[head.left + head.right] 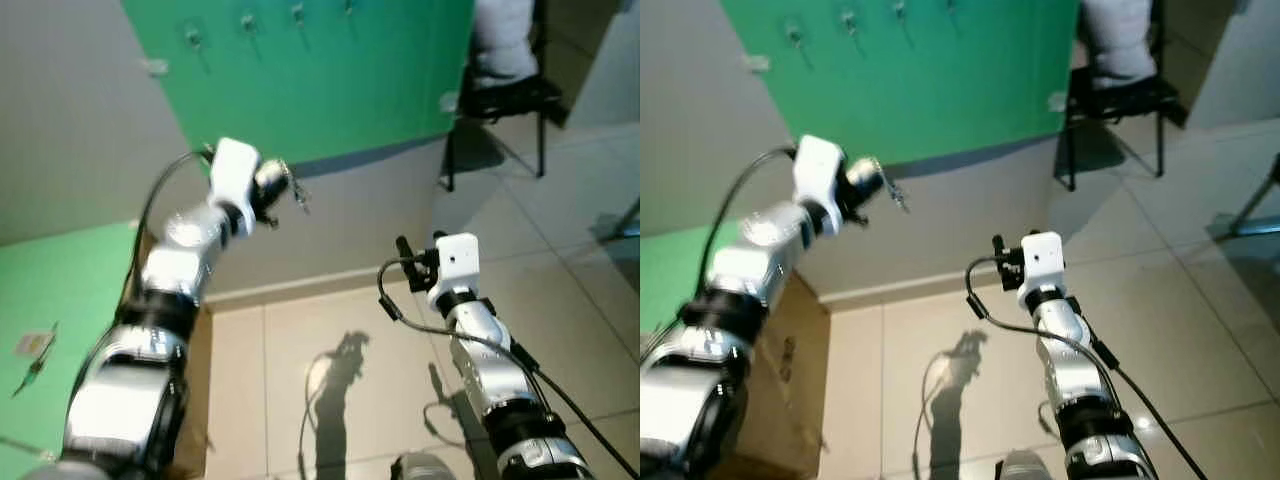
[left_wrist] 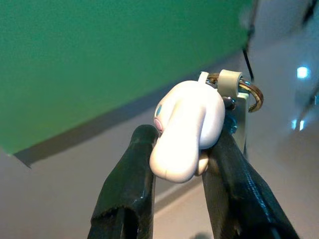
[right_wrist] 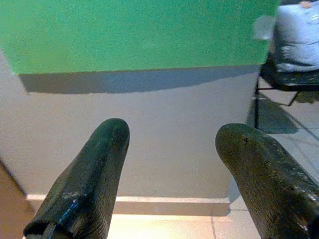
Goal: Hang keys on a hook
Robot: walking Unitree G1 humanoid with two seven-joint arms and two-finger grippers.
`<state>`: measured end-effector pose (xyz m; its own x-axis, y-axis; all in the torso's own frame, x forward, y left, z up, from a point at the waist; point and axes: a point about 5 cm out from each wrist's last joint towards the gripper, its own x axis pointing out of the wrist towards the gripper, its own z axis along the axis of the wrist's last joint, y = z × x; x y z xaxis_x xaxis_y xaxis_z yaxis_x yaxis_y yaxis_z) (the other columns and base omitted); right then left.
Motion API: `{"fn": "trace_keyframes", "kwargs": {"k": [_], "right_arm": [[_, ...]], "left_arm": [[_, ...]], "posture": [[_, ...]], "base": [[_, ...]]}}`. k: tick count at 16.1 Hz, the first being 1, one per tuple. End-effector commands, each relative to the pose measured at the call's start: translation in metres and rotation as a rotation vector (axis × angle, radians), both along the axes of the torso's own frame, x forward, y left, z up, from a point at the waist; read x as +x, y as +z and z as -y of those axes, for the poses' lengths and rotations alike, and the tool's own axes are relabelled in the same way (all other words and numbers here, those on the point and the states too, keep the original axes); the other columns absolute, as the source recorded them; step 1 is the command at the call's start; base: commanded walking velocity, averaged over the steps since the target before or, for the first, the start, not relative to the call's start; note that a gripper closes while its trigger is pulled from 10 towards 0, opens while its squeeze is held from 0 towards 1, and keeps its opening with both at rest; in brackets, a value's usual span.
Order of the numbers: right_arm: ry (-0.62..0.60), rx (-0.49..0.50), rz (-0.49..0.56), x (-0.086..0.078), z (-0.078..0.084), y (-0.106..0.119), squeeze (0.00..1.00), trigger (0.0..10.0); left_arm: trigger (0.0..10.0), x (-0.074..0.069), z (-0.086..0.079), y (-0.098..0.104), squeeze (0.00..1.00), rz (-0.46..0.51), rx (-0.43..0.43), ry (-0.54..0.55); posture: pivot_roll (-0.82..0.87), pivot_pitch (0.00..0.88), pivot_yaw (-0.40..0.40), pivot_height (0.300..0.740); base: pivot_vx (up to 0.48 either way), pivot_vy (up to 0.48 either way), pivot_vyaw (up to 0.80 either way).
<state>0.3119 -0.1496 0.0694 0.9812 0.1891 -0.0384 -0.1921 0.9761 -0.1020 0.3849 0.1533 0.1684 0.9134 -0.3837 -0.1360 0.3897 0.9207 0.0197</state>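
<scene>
The left gripper (image 2: 179,164) is clamping a bunch of keys with a plump white plastic charm and a brass split ring (image 2: 188,130), its two black fingers (image 2: 130,184) pressing the charm from both sides while the ring and a small cream bead are sticking out past the tips. In the head views the raised left arm is holding this bunch (image 1: 290,188) in the air, below the lower edge of the bright green wall panel (image 1: 330,75) and well apart from it.

The carrying part appears done; the hanging is not. A row of small metal hooks (image 1: 246,24) is sitting near the top edge of the green panel, and the keys are hanging clearly lower than that row, so lifting, closing in and slipping the ring over a hook are all, by my reading, yet to come.

The right gripper (image 3: 174,164) is holding nothing, its fingers standing apart and pointing at the grey wall beneath the panel; the right arm is hovering high over the beige tiled floor (image 1: 560,300).

Room for moving looks fair: open air lies between the keys and the panel. A brown cardboard box (image 1: 790,380) is standing under the left arm, and a black metal chair with a pale cushion (image 1: 510,70) is sitting past the panel's right edge, away from the hooks.
</scene>
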Motion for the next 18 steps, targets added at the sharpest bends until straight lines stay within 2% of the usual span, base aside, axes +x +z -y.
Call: {"fn": "trace_keyframes", "kwargs": {"k": [1,2,3,5,6,8,9,12,14,15,16,17,18], "right_arm": [[0.026,-0.010,-0.021,-0.001,-0.005,-0.003,0.00,10.0],[0.028,-0.011,-0.026,-0.002,-0.005,-0.005,0.00,10.0],[0.029,-0.011,-0.027,-0.002,-0.004,-0.005,0.00,10.0],[0.032,-0.010,-0.030,-0.003,-0.004,-0.005,0.00,10.0],[0.032,-0.010,-0.032,-0.003,-0.004,-0.005,0.00,10.0],[0.038,-0.013,-0.036,-0.003,-0.004,-0.006,0.00,10.0],[0.038,-0.014,-0.036,-0.003,-0.004,-0.006,0.00,10.0],[0.039,-0.015,-0.034,-0.002,-0.005,-0.005,0.00,10.0],[0.039,-0.014,-0.035,-0.003,-0.005,-0.006,0.00,10.0],[0.039,-0.013,-0.039,-0.004,-0.005,-0.007,0.00,10.0],[0.039,-0.013,-0.044,-0.005,-0.006,-0.009,0.00,10.0],[0.041,-0.012,-0.049,-0.006,-0.007,-0.010,0.00,10.0],[0.043,-0.011,-0.051,-0.006,-0.008,-0.010,0.00,10.0]], "left_arm": [[0.0,0.006,-0.010,0.018,0.00,0.041,-0.124,0.028],[0.0,0.007,-0.010,0.022,0.00,0.039,-0.281,0.033],[0.0,0.007,-0.009,0.022,0.00,0.041,-0.320,0.029],[0.0,0.008,-0.010,0.020,0.00,0.008,-0.562,0.055],[0.0,0.009,-0.010,0.018,0.00,-0.004,-0.640,0.063],[0.0,0.009,-0.010,0.014,0.00,-0.027,-0.715,0.068],[0.0,0.009,-0.010,0.014,0.00,-0.028,-0.716,0.068],[0.0,0.009,-0.012,0.017,0.00,-0.015,-0.788,0.052],[0.0,0.008,-0.010,0.018,0.00,-0.010,-0.794,0.042],[0.0,0.007,-0.007,0.002,0.00,-0.079,-0.613,0.066],[0.0,0.000,0.001,-0.035,0.00,-0.224,-0.213,0.057],[0.0,-0.013,0.002,-0.068,0.00,-0.305,0.174,-0.012],[0.0,-0.027,0.001,-0.092,0.00,-0.344,0.430,-0.111]], "posture": [[-0.25,0.000,0.151,0.740],[-0.26,0.004,0.152,0.740],[-0.26,0.004,0.152,0.740],[-0.27,0.007,0.151,0.740],[-0.27,0.007,0.151,0.740],[-0.27,0.008,0.149,0.740],[-0.27,0.008,0.149,0.740],[-0.27,0.009,0.151,0.740],[-0.27,0.009,0.151,0.740],[-0.26,0.014,0.157,0.740],[-0.26,0.014,0.156,0.740],[-0.26,0.015,0.158,0.740],[-0.26,0.016,0.162,0.740]], "base": [[0.000,0.000,0.00],[0.000,0.000,0.00],[0.000,0.000,0.00],[0.000,0.000,0.00],[0.000,0.000,0.00],[0.000,0.000,0.00],[0.000,0.000,0.00],[0.000,0.000,0.00],[0.000,0.000,0.00],[0.000,0.000,0.00],[0.000,0.000,0.00],[0.000,0.000,0.00],[0.000,0.000,0.00]]}}
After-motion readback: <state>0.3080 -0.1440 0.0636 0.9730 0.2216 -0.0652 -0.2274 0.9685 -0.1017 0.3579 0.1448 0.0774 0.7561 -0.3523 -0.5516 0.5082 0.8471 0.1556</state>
